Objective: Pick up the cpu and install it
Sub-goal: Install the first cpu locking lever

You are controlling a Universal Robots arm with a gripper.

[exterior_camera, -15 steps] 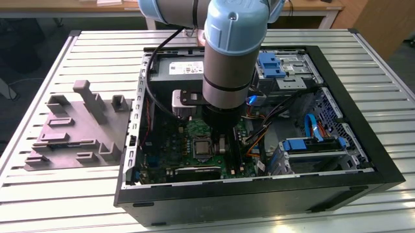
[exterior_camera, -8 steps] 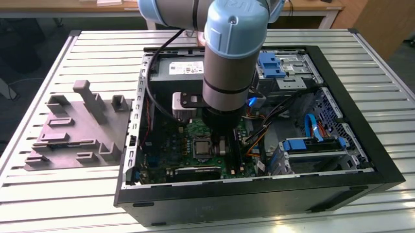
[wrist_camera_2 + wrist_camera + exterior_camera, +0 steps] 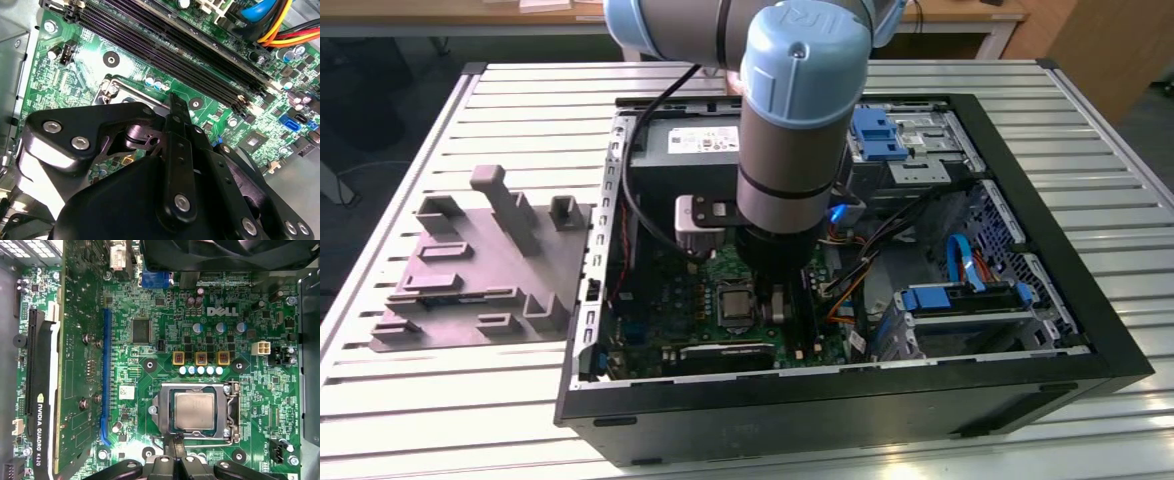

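The cpu (image 3: 195,411), a flat square chip with a dull silver top, lies flat inside the silver-framed socket (image 3: 231,410) on the green motherboard. My gripper (image 3: 174,441) hangs just beside the socket's edge, off the chip, its black fingers pressed together into one narrow tip with nothing between them. In the second wrist view the gripper (image 3: 176,102) points at the socket corner (image 3: 114,88) and its body covers the chip. In the exterior view the arm reaches down into the open computer case, with the gripper (image 3: 781,312) next to the socket and cpu (image 3: 731,304).
A grey plastic fixture (image 3: 480,270) with upright blocks sits on the slatted table at the exterior view's left. Inside the case (image 3: 1067,330) are a graphics card (image 3: 45,390), memory slots (image 3: 175,45), loose coloured cables (image 3: 867,270) and a blue-handled drive cage (image 3: 961,298).
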